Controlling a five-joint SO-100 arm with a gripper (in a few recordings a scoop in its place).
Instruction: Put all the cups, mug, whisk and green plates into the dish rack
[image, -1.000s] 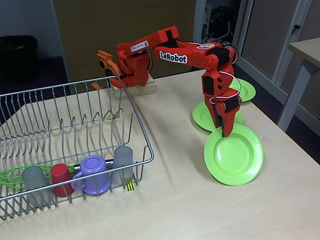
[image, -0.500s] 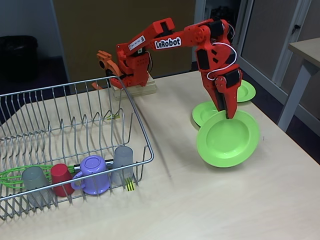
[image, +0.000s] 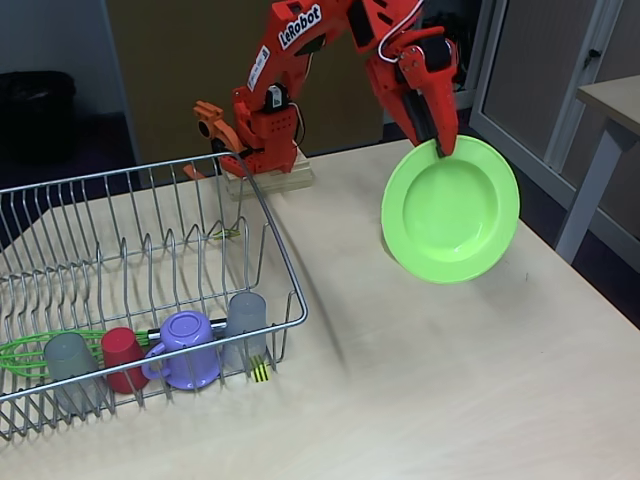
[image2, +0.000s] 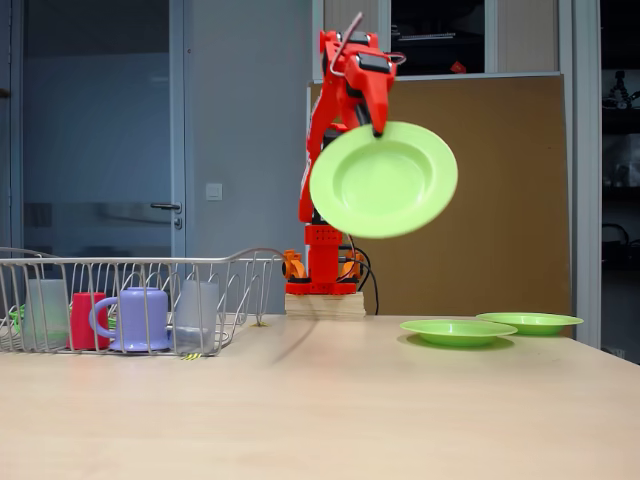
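In both fixed views my gripper (image: 441, 146) (image2: 378, 126) is shut on the upper rim of a green plate (image: 452, 212) (image2: 384, 180), which hangs tilted high above the table. Two more green plates (image2: 458, 331) (image2: 530, 322) lie flat on the table's right side. The dish rack (image: 100, 177) (image2: 130, 262) at the left holds a grey cup (image: 70, 360) (image2: 45, 312), a red cup (image: 122, 356) (image2: 88, 320), the purple mug (image: 188, 350) (image2: 140, 318) and a second grey cup (image: 246, 320) (image2: 195, 315). The whisk (image: 25, 352) lies along the rack's front behind them.
The arm's base (image: 262, 165) stands on a block at the table's back edge, just behind the rack's right corner. Bare wooden table (image: 400, 380) stretches between the rack and the plates. Another table (image: 610, 100) stands off to the right.
My gripper has lifted the green plate off the table, carrying it up and slightly back as the arm rose. The rack's contents have not moved.
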